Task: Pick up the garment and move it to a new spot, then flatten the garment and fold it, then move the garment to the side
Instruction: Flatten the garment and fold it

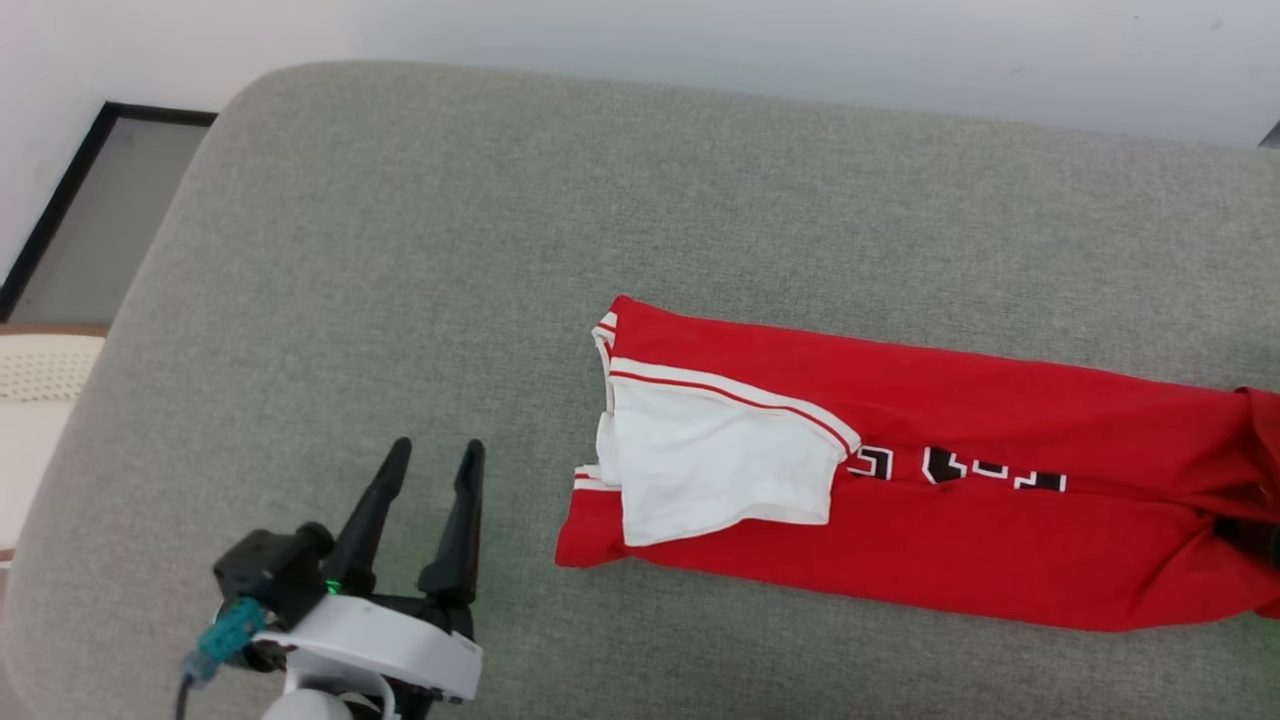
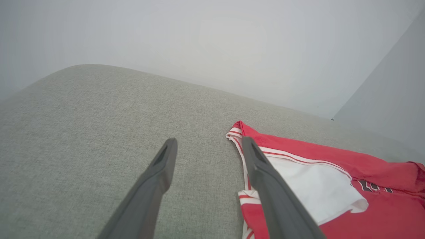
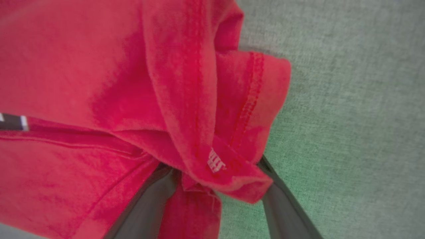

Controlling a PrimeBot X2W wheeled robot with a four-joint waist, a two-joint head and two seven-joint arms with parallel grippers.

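Note:
The garment point(image 1: 900, 400) lies on the grey cushion point(image 1: 400, 250) as a long red strip. A white sleeve point(image 1: 720, 470) is folded over its left end, and black-and-white print shows along the middle. My left gripper point(image 1: 437, 447) stands open just left of that end, clear of the cloth. In the left wrist view its fingers point(image 2: 209, 141) are spread, with the garment point(image 2: 382, 212) behind the right one. In the right wrist view my right gripper point(image 3: 217, 172) has its fingers wide apart at the garment's point(image 3: 83, 66) bunched hem. A red fold drapes over the gap and hides the tips.
The cushion's rounded left edge falls away near a dark-framed panel point(image 1: 110, 200) and a pale perforated object point(image 1: 40, 370). A white wall point(image 1: 700, 40) runs behind the cushion. Bare grey fabric stretches left of and behind the garment.

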